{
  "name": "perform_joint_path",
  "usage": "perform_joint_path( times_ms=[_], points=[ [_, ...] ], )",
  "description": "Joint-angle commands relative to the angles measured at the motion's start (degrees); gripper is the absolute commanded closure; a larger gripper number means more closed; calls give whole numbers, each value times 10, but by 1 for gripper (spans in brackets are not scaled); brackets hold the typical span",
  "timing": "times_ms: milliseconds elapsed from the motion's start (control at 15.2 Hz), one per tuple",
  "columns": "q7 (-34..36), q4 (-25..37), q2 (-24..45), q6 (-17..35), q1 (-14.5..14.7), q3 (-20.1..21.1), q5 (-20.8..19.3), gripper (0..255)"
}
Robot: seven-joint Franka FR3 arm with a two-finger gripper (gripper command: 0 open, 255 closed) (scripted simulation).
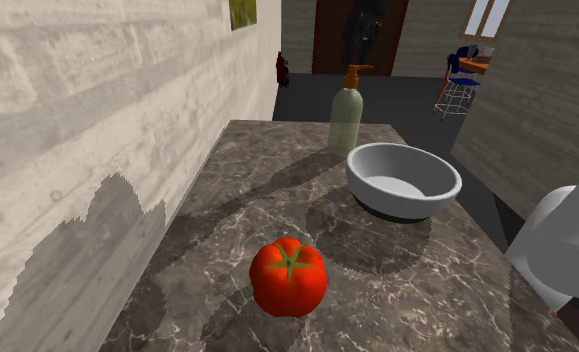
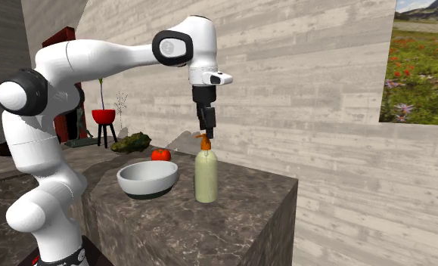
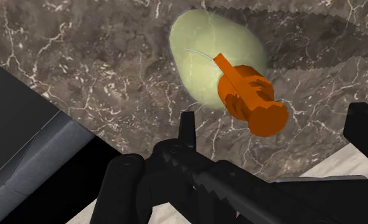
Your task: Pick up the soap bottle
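Grey bowl (image 2: 147, 186) sits at the second exterior view's left, with the pale green soap bottle (image 2: 205, 180) upright just right of it on the marbled counter (image 2: 209, 227). Above its orange pump (image 2: 203, 140) hangs the gripper (image 2: 208, 133), fingers (image 3: 187, 130) spread and empty. This looks like the approach step; next it should lower and close.

A home interior: dark marble counter (image 2: 240, 190), pale plank walls (image 2: 308, 91), landscape picture (image 2: 425, 64), blue chair (image 1: 463, 76) beyond.

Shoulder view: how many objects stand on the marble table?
3: a red tomato nearest the camera, a grey bowl farther back at right, the soap bottle at the far edge. The arm may hide more at lower right.
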Motion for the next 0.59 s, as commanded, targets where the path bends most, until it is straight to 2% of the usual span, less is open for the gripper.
perform_joint_path(
  times_ms=[0, 396, 528],
  points=[
    [-2, 13, 12, -2, 1, 0, 2, 0],
    [-9, -61, -8, 52, 1, 2, -1, 0],
    [-9, -61, -8, 52, 1, 2, -1, 0]
  ],
)
